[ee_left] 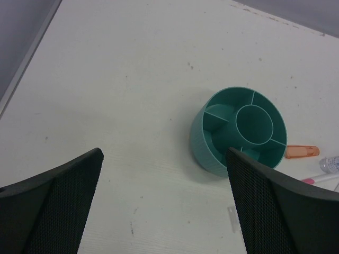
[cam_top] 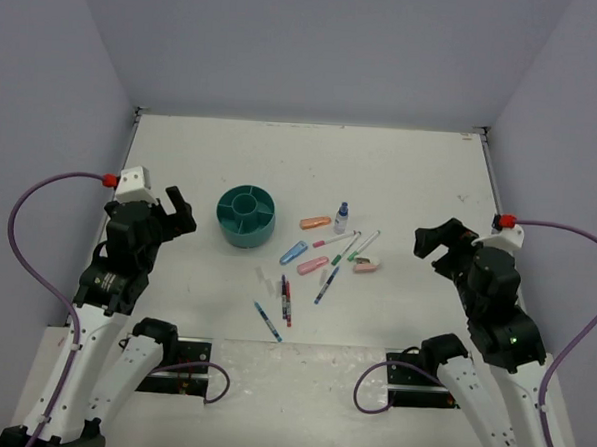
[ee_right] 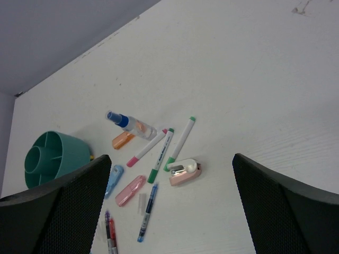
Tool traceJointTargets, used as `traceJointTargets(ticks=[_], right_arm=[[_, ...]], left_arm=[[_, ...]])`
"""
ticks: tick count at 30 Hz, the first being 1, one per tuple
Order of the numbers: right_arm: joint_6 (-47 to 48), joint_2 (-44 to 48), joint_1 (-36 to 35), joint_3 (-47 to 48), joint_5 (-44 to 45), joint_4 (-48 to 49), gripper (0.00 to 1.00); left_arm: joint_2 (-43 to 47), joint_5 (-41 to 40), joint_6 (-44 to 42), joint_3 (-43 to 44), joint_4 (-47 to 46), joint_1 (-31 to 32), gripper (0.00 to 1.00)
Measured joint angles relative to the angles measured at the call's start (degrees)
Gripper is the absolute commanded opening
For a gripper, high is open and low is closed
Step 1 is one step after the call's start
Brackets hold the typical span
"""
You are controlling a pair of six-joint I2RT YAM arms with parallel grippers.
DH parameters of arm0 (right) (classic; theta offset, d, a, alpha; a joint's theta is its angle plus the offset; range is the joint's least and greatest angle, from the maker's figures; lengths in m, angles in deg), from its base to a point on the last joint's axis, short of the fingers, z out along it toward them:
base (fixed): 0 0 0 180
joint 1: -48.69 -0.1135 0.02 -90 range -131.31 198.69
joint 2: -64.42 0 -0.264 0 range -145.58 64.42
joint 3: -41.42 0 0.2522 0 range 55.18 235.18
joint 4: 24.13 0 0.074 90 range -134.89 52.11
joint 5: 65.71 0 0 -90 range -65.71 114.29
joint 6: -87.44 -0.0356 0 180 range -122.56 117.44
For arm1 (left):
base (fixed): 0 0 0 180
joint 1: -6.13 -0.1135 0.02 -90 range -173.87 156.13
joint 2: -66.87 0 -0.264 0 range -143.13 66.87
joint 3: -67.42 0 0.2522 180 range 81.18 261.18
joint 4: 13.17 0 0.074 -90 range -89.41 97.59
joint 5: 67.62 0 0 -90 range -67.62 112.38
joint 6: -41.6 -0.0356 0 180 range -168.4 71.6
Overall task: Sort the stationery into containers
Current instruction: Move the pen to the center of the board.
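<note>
Opening step: left gripper (cam_top: 182, 209) and right gripper (cam_top: 428, 242) hang released and empty; loose coloured pens and markers (cam_top: 313, 265) lie just right of the empty round teal plastic organizer (cam_top: 240, 237), so next one arm must descend and pinch one.

The organizer (cam_top: 242, 238) is teal, one marker (cam_top: 316, 222) orange, the table (cam_top: 411, 169) white.

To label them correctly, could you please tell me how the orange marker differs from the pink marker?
Colour: the orange marker is orange, the pink marker pale pink. Place: the orange marker lies beside the small bottle; the pink marker lies apart from it, next to the light-blue marker. Both are stubby, lie flat, and sit outside the teal organizer.
</note>
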Motion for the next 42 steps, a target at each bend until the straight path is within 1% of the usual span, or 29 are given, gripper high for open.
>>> traceJointTargets(ticks=[4, 9, 12, 14, 16, 20, 22, 23, 25, 26, 27, 28, 31, 34, 37, 39, 42], right_arm=[[-1.3, -1.0, 0.0, 0.0, 0.4, -0.1, 0.99], [-7.5, -3.1, 0.0, 1.4, 1.5, -1.5, 0.99], [-9.8, -6.2, -0.1, 2.5, -0.6, -1.1, 0.99], [-11.2, -10.4, -1.0, 2.5, -3.2, 0.6, 0.99], [-13.2, -16.1, -4.3, 2.5, -3.4, 1.8, 0.99], [-22.0, -29.3, -16.7, 2.6, 0.4, 1.5, 0.98], [-27.3, -35.1, -20.7, 2.8, 2.3, -0.2, 0.91], [-30.0, -37.9, -22.3, 3.1, 3.6, -1.1, 0.85], [-35.2, -43.8, -26.2, 4.6, 6.3, -3.4, 0.64], [-37.4, -47.0, -28.5, 6.1, 7.3, -4.9, 0.56], [-39.7, -49.9, -30.5, 7.8, 8.1, -6.4, 0.50], [-41.9, -52.4, -32.0, 9.5, 8.7, -7.5, 0.48], [-46.6, -58.7, -34.8, 15.1, 10.2, -12.8, 0.49], [-49.2, -63.6, -36.7, 19.4, 11.0, -14.1, 0.46], [-50.6, -65.4, -39.3, 19.7, 10.9, -14.0, 0.43], [-51.1, -65.9, -40.9, 19.7, 10.5, -13.9, 0.37], [-51.8, -66.6, -42.1, 19.7, 10.0, -13.5, 0.35]], left_arm=[[-0.1, 0.0, 0.0, 0.0, 0.0, 0.1, 1.00], [-0.3, 1.3, 0.0, 0.0, 0.0, 0.2, 1.00], [-0.6, 2.2, 0.0, 0.0, 0.0, 0.2, 1.00], [-0.6, 3.0, -0.1, 0.0, -0.1, 0.2, 1.00], [-0.6, 3.8, -0.1, -0.1, -0.2, 0.4, 1.00], [-0.2, 4.5, -0.1, -0.2, -0.2, 0.4, 1.00], [-0.1, 4.7, -0.1, -0.3, -0.2, 0.4, 1.00], [0.0, 4.9, -0.1, -0.4, -0.3, 0.4, 1.00], [-0.2, 5.3, -0.1, -0.4, -0.4, 0.4, 1.00], [-0.3, 5.6, -0.1, -0.5, -0.5, 0.5, 1.00], [-0.4, 5.8, -0.1, -0.6, -0.6, 0.5, 1.00], [-0.6, 6.0, -0.1, -0.6, -0.6, 0.5, 1.00], [-0.9, 6.6, -0.1, -0.7, -0.8, 0.8, 1.00], [-0.9, 7.1, -0.1, -0.7, -1.0, 0.9, 1.00], [-0.6, 7.4, -0.1, -0.7, -1.1, 1.0, 1.00], [-0.4, 7.6, -0.1, -0.8, -1.1, 1.1, 1.00], [-0.2, 7.6, -0.1, -0.8, -1.3, 1.3, 1.00]])
